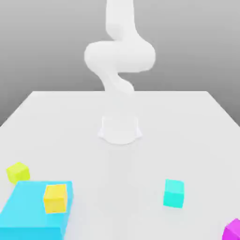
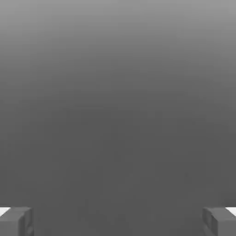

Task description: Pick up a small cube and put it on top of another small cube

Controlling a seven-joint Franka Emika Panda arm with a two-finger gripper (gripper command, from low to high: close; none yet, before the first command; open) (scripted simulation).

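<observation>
The small cube [image 1: 18,172], lime-yellow, rests on the white table [image 1: 187,131] near the exterior view's left edge. A golden-yellow cube [image 1: 56,198] sits on top of a large flat cyan block [image 1: 28,215] just in front of it. A turquoise cube [image 1: 174,192] stands alone toward the exterior view's right. In the hand view my gripper [image 2: 118,222] is open, its two grey fingertips [image 2: 16,221] far apart with nothing between them, facing plain grey background. The white arm [image 1: 119,56] rises from its base at the table's middle and leaves the picture at the top.
A magenta cube [image 1: 233,230] lies at the front corner on the exterior view's right. The arm's round base [image 1: 120,129] stands mid-table, behind all the cubes.
</observation>
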